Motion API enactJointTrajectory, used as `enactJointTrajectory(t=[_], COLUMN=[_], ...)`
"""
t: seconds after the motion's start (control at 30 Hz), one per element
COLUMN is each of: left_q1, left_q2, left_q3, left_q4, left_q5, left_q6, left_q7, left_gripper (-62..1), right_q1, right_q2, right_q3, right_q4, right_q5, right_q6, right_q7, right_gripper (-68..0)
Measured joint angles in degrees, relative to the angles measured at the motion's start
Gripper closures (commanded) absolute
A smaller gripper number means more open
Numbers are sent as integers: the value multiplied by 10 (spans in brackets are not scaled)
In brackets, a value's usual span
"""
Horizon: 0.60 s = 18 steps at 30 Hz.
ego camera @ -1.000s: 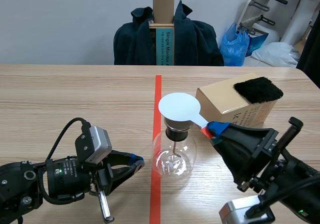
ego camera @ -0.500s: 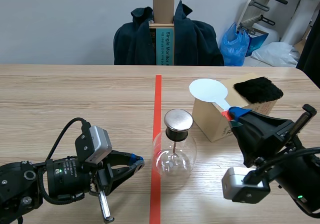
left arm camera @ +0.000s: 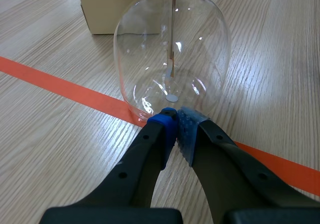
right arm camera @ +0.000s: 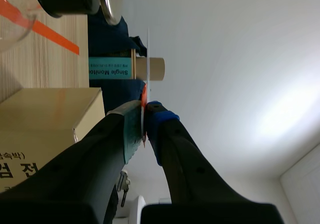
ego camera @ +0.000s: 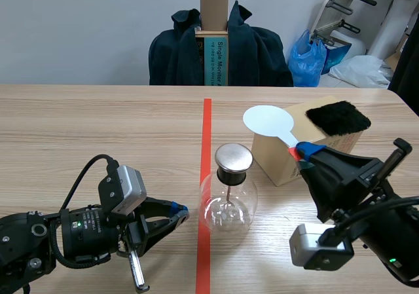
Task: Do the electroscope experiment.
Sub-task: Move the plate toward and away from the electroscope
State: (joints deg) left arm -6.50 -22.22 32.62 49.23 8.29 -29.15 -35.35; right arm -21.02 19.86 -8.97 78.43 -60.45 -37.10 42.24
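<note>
Scene view: right jaws clamp the flat white round paddle (ego camera: 268, 120) by its red handle near the tan cardboard box (ego camera: 273, 156), left jaws closed on nothing, just short of the clear round glass flask electroscope (ego camera: 228, 205) on the tabletop (ego camera: 98, 124), so a low sweep could clip its silver cap (ego camera: 234, 155) and topple it.

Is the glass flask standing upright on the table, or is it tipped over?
Upright. The flask rests on its round base, metal cap on top, rod hanging straight down.

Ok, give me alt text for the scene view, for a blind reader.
The right gripper holds a white round paddle up by a cardboard box topped with black fur. The left gripper, shut, sits low beside the glass electroscope flask.
</note>
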Motion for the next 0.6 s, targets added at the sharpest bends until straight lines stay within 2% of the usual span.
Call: enactJointTrajectory(t=[0.4,0.6], left_q1=[0,0], left_q2=[0,0], left_q3=[0,0], left_q4=[0,0], left_q5=[0,0], left_q6=[0,0], left_q7=[0,0], left_gripper=[-25,-25], right_q1=[0,0], right_q2=[0,0], right_q3=[0,0], right_q4=[0,0], right_q5=[0,0], right_q6=[0,11], right_q7=[127,156], right_gripper=[-7,-7])
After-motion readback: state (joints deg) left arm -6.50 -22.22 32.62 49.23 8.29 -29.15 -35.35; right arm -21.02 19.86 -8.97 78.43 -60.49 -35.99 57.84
